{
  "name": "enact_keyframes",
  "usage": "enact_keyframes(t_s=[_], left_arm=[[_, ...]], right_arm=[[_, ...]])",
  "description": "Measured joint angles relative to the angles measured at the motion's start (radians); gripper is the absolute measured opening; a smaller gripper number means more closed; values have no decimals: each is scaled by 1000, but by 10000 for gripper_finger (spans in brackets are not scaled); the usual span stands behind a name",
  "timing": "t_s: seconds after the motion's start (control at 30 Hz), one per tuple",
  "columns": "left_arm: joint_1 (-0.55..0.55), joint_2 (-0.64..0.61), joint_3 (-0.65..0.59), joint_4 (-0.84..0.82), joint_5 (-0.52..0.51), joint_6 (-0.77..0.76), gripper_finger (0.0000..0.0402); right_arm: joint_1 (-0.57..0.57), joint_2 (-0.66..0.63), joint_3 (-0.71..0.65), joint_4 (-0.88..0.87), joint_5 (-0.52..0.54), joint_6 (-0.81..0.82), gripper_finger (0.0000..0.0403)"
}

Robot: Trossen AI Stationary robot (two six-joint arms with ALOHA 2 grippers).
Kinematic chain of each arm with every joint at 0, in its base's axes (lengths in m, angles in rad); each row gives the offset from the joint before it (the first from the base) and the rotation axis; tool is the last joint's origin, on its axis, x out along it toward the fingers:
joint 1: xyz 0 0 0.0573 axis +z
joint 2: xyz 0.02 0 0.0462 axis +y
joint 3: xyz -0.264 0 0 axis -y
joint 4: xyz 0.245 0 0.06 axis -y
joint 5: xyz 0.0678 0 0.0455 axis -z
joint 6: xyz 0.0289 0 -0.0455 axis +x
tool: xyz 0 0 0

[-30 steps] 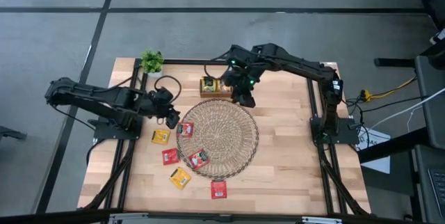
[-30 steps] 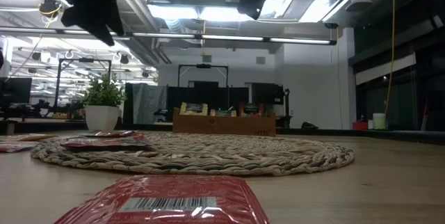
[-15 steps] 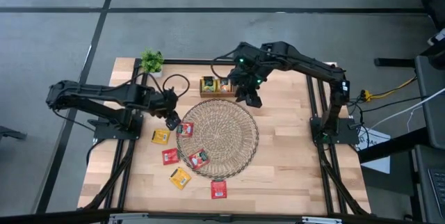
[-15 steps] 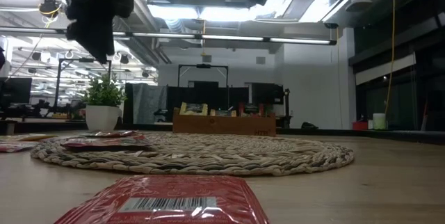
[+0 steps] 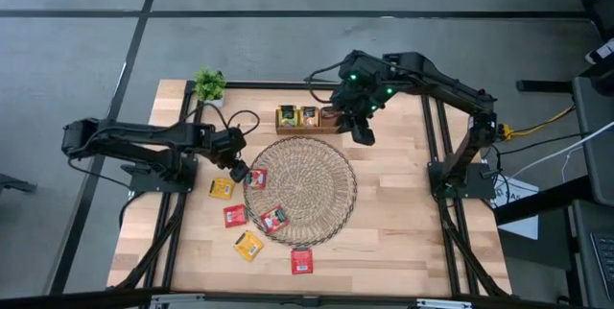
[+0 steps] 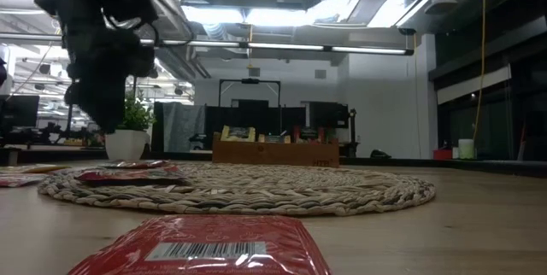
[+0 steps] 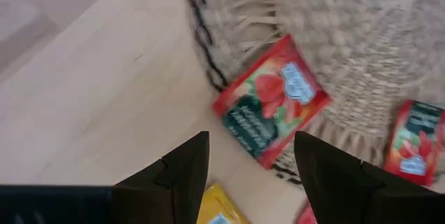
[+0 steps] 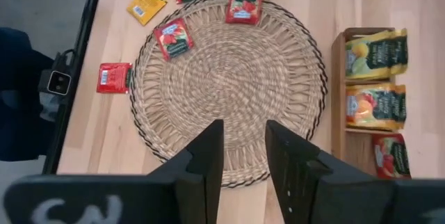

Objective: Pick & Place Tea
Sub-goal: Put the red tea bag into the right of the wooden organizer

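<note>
- Since a second ago my left gripper point(image 5: 240, 169) came down at the mat's left edge, and my right gripper point(image 5: 364, 136) pulled off the mat's top edge toward upper right of the high frame, past the tea box.
- Left fingers point(image 7: 182, 175) half open, nothing between them, hanging over a red tea sachet point(image 7: 272, 107) that lies on the fringe of the round wicker mat point(image 7: 361, 36), partly off onto the wooden table point(image 7: 90, 99).
- Same red tea sachet sits at the mat's upper-left rim in the high view, just right of my left gripper.
- Second red sachet point(image 5: 274, 219) lies on the mat's lower-left rim.
- Loose on the table left of and below the mat: yellow sachet point(image 5: 223, 188), red one point(image 5: 234, 216), yellow one point(image 5: 248, 245), red one at bottom centre point(image 5: 301, 261).
- Right fingers point(image 8: 205, 158) stand part open, a narrow gap, nothing in it, high above the mat.
- Wooden tea box point(image 5: 309, 119) sits at the top edge of the mat, sachets standing in its compartments; the right wrist view shows yellow, orange and red ones.
- Small potted plant point(image 5: 209, 84) stands at the table's upper left corner.
- Low view: left gripper point(image 6: 101, 78) hangs at frame left above the mat's edge, a red sachet point(image 6: 205, 245) fills the foreground.
</note>
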Motion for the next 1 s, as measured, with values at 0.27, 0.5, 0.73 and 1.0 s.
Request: enact_keyframes(t_s=[0.27,0.5,0.73,1.0], left_arm=[[55,1,-108,153,32,-14,205],[101,2,-167,198,44,-9,205],[122,11,-167,227,51,-6,205],[122,94,-166,285,72,-6,205]], right_arm=[[0,-20,0,4,11,21,108],[0,-20,0,13,20,22,108],[0,-20,0,30,26,22,108],[0,-20,0,38,26,21,108]])
